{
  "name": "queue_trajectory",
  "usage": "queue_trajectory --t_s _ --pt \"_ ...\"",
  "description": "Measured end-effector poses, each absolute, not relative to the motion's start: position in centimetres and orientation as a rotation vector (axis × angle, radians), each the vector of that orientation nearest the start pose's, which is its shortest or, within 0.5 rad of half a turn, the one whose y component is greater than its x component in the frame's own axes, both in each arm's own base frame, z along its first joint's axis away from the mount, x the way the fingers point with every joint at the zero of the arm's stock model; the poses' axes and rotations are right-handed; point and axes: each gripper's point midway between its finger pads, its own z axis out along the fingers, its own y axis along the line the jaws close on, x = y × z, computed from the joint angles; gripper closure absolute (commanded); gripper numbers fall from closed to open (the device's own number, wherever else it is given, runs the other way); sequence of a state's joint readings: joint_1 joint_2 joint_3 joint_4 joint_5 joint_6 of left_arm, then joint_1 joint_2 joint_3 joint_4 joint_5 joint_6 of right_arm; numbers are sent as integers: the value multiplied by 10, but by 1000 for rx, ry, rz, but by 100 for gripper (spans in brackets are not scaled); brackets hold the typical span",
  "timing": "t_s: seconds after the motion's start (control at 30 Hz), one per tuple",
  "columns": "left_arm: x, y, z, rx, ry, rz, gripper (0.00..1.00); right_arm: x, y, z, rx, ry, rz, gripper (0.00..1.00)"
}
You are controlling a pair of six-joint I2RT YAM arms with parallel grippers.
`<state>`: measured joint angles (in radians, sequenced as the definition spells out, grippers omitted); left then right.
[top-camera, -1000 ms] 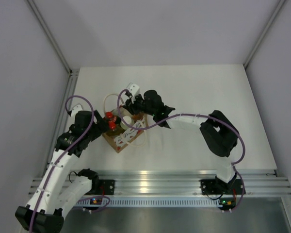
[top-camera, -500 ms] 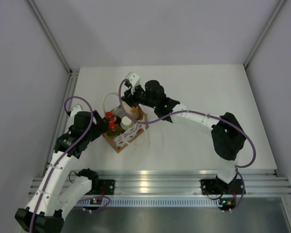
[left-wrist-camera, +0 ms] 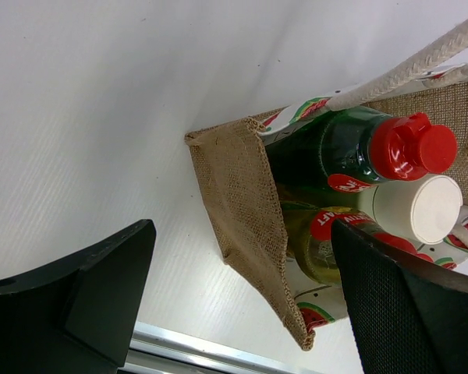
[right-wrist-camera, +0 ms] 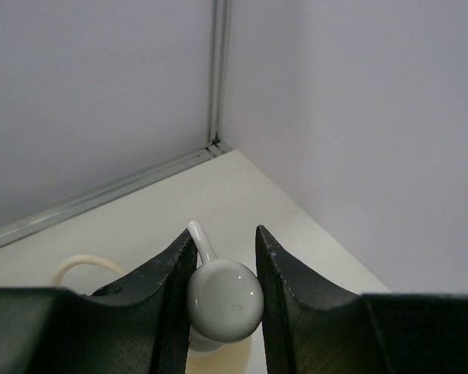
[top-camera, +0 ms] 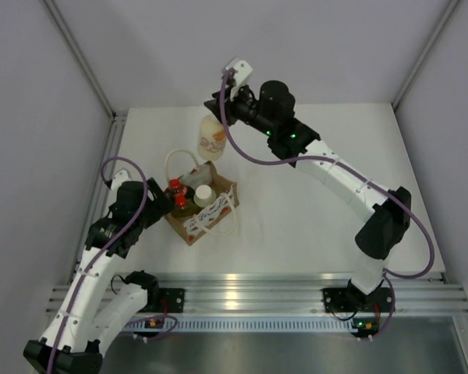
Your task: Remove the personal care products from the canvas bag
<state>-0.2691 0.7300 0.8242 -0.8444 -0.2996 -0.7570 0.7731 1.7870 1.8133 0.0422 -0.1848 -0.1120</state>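
The canvas bag [top-camera: 210, 214] stands left of centre, brown with a white printed front. Inside it are a dark green bottle with a red cap [left-wrist-camera: 413, 146], a yellow bottle [left-wrist-camera: 320, 241] and a white-capped bottle [left-wrist-camera: 421, 206]. My right gripper [top-camera: 218, 111] is shut on the white pump head [right-wrist-camera: 225, 300] of the pale-orange bottle [top-camera: 211, 140] and holds it in the air behind the bag. My left gripper [left-wrist-camera: 242, 241] is open at the bag's left side. The burlap side wall [left-wrist-camera: 246, 202] lies between its fingers.
The bag's cream loop handles [top-camera: 171, 160] hang out over the table [top-camera: 320, 195] on both sides. Grey walls and a metal corner post [right-wrist-camera: 217, 70] close in the back. An aluminium rail [top-camera: 257, 290] runs along the near edge.
My right gripper has lifted the pump bottle up out of the bag and carried it toward the back. The left arm has stayed at the bag.
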Motion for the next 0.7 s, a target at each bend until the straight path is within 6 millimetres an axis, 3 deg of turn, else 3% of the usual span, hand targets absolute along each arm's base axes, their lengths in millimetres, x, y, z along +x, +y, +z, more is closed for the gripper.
queue_trajectory --t_s 0.17,0.33,0.47,0.7 --pt "222 -36 180 -697 2176 -188 2 417 372 433 -710 1322 601 100" --pt "222 -36 180 -697 2176 -188 2 447 337 417 -657 1379 522 100" --pt "222 -36 180 -697 2176 -187 2 463 317 376 -640 1470 462 100" --pt "222 -35 180 -698 2175 -184 2 467 294 272 -683 1648 367 100"
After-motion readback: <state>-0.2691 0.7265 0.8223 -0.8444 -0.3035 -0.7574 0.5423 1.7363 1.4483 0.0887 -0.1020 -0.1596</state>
